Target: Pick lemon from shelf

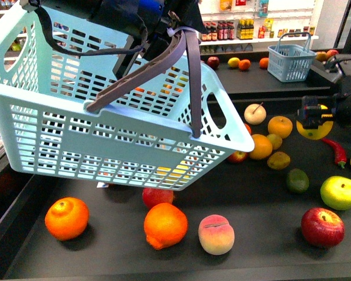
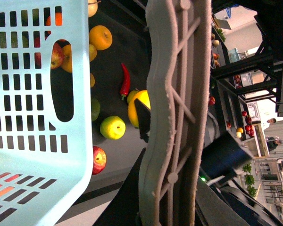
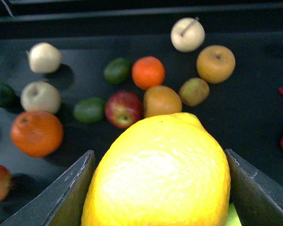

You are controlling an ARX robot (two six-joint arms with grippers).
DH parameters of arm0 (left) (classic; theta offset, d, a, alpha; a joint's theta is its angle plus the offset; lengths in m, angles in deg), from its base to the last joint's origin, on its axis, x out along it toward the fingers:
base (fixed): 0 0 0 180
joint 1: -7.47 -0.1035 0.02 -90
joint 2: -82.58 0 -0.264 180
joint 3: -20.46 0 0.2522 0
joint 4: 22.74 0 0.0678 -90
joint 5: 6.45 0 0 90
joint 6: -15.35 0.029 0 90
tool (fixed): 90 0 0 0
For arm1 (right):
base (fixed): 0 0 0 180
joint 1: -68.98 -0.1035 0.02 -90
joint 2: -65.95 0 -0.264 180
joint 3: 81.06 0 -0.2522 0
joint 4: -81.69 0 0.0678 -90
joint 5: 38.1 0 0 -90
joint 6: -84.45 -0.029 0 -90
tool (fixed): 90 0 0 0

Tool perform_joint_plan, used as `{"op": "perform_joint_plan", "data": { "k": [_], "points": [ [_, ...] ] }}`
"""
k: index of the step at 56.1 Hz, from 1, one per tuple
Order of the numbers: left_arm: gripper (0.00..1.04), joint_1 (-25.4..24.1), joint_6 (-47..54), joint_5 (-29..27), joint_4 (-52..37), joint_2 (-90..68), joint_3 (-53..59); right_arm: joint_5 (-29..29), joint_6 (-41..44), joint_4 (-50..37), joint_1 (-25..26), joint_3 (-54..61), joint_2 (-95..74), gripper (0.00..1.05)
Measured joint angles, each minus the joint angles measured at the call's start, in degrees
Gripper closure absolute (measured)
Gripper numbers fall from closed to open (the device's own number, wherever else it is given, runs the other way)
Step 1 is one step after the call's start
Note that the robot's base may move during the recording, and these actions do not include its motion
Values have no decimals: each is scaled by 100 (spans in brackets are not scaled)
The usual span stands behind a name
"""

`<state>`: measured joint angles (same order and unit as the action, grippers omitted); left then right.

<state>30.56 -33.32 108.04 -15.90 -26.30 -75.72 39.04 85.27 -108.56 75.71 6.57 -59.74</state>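
1. The right gripper [image 1: 313, 119] is closed part-way onto the lemon [image 3: 160, 160]. In the right wrist view its two dark fingers [image 3: 70, 188] press against the fruit's opposite sides.
2. The lemon is at the right side of the shelf [image 1: 251, 246], over the dark deck. I cannot tell whether it is clear of the deck or touching it.
3. Near the lemon are a red chilli [image 1: 337, 151] just to its right and an orange-yellow citrus [image 1: 279, 126] to its left. A pale round fruit [image 1: 255, 113] sits further left.
4. Closer to the front of the deck are a lime [image 1: 297, 180], a yellow-green apple [image 1: 340, 192] and a red apple [image 1: 322, 226].
5. Along the front edge lie a peach [image 1: 216, 234] and two oranges [image 1: 165, 225] [image 1: 66, 218].
6. The left gripper [image 1: 175, 24] is high up at the grey handle [image 1: 190, 82] of a light blue basket [image 1: 105, 134]. The basket hangs tilted above the left half of the deck. The basket hangs from the handle, so the jaws are closed on it.
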Motion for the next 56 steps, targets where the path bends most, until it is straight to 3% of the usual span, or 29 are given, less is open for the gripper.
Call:
{"op": "perform_joint_plan", "data": {
  "k": [17,49,56],
  "points": [
    [93,0,-2,-2,0,0,0,-492,-861,-125,-981,586,1408,31],
    [93,0,2,4,0,-2,0,-317,-1401,-293,-2098,686,1019,31],
    [93,0,-4,15,0,-2,0,-229,-1416,-387,-2168,684,907,14]
  ]
}}
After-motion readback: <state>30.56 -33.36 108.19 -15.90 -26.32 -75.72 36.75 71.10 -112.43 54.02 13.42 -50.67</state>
